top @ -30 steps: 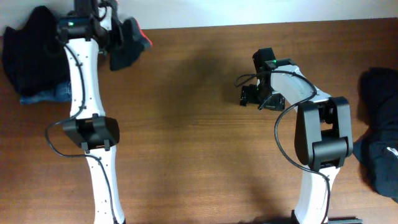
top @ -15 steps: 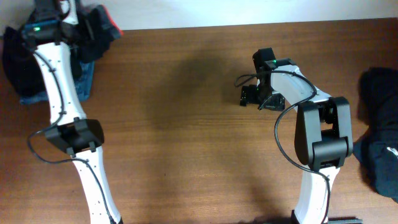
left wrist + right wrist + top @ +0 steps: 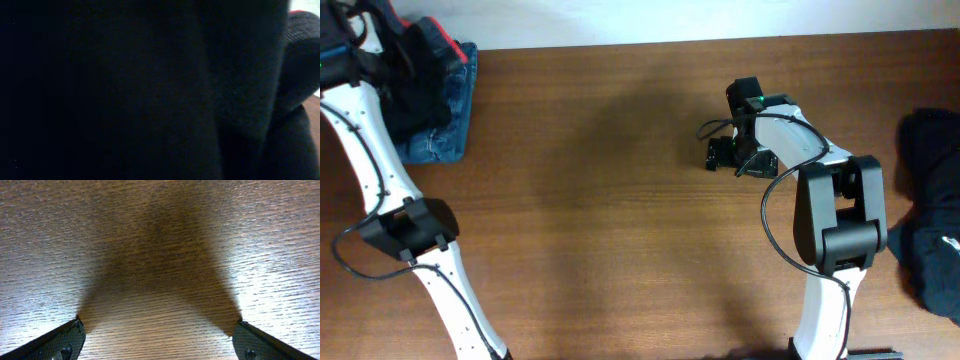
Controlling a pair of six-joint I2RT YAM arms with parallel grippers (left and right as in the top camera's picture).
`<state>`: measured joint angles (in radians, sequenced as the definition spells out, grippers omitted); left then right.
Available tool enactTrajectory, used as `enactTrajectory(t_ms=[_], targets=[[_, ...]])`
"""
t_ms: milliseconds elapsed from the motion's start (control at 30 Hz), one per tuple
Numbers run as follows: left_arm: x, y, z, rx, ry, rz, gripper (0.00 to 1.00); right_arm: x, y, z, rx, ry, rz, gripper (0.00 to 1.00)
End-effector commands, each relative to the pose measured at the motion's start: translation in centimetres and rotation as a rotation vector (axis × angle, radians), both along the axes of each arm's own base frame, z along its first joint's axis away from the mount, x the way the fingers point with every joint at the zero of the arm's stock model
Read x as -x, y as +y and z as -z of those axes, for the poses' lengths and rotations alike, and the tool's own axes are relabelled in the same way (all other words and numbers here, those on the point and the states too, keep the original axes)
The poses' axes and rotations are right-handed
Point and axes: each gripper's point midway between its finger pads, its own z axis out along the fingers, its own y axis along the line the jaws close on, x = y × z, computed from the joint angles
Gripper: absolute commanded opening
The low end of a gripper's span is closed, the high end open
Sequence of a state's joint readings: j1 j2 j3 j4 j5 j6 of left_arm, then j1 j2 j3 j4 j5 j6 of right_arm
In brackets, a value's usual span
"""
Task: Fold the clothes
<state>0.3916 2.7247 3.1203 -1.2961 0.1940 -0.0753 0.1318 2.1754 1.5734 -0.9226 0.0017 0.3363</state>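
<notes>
Left arm (image 3: 367,135) swung left — garment (image 3: 420,65) over jeans (image 3: 444,135).

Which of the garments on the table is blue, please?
The jeans at the far-left corner; the red-trimmed garment by them and the right-edge heap are black.

A brown wooden table (image 3: 620,250) fills the view, its grain running lengthwise (plainest close up). A pale strip (image 3: 670,20) borders the far edge. Soft shadow dims the boards near that edge.
</notes>
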Motion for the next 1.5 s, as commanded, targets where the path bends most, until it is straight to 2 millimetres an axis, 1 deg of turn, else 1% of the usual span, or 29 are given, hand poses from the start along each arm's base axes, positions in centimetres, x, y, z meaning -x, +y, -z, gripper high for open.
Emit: enactTrajectory(t_ms=[0, 133, 300, 467, 567, 667, 800, 833, 867, 967, 1033, 1067, 1233, 1467], targets=[[0.6, 1.9, -1.8, 0.009, -0.047, -0.039, 0.01, 4.6, 1.8, 4.9, -0.072, 0.196, -0.001, 0.99], [1.3, 3.4, -1.7, 0.009, -0.044, -0.065, 0.01, 4.9, 1.9, 4.9, -0.077, 0.208, 0.000, 0.99], [1.9, 4.6, -1.6, 0.014, -0.038, -0.086, 0.01, 5.2, 2.0, 4.8, -0.086, 0.221, 0.001, 0.99], [2.4, 5.4, -1.4, 0.015, -0.029, -0.102, 0.01, 5.3, 2.2, 4.8, -0.092, 0.222, 0.001, 0.99], [2.7, 5.5, -1.0, 0.022, -0.014, -0.107, 0.01, 5.3, 2.2, 4.8, -0.095, 0.224, 0.001, 0.99], [2.9, 5.7, -0.4, 0.028, -0.001, -0.112, 0.02, 5.5, 2.2, 4.8, -0.094, 0.231, 0.002, 0.99], [3.0, 6.3, 0.5, 0.038, 0.012, -0.125, 0.06, 5.7, 2.2, 4.7, -0.094, 0.240, 0.002, 0.99], [3.0, 6.4, 0.8, 0.041, 0.017, -0.129, 0.09, 5.7, 2.2, 4.7, -0.096, 0.242, 0.003, 0.99], [3.1, 6.5, 1.1, 0.044, 0.022, -0.131, 0.15, 5.7, 2.2, 4.7, -0.096, 0.243, 0.003, 0.99], [3.3, 7.0, 1.8, 0.049, 0.033, -0.140, 0.52, 5.8, 2.2, 4.7, -0.096, 0.245, 0.003, 0.99], [3.5, 7.4, 2.0, 0.050, 0.035, -0.147, 0.86, 5.8, 2.2, 4.7, -0.096, 0.245, 0.003, 0.99], [3.5, 7.6, 2.0, 0.051, 0.035, -0.150, 0.99, 5.8, 2.2, 4.7, -0.096, 0.245, 0.003, 0.99], [4.0, 8.6, 2.0, 0.051, 0.033, -0.168, 0.99, 5.8, 2.4, 4.7, -0.106, 0.247, 0.004, 0.99], [4.0, 8.5, 1.7, 0.075, 0.022, -0.185, 0.99, 5.8, 2.5, 4.6, -0.114, 0.248, 0.004, 0.99]])
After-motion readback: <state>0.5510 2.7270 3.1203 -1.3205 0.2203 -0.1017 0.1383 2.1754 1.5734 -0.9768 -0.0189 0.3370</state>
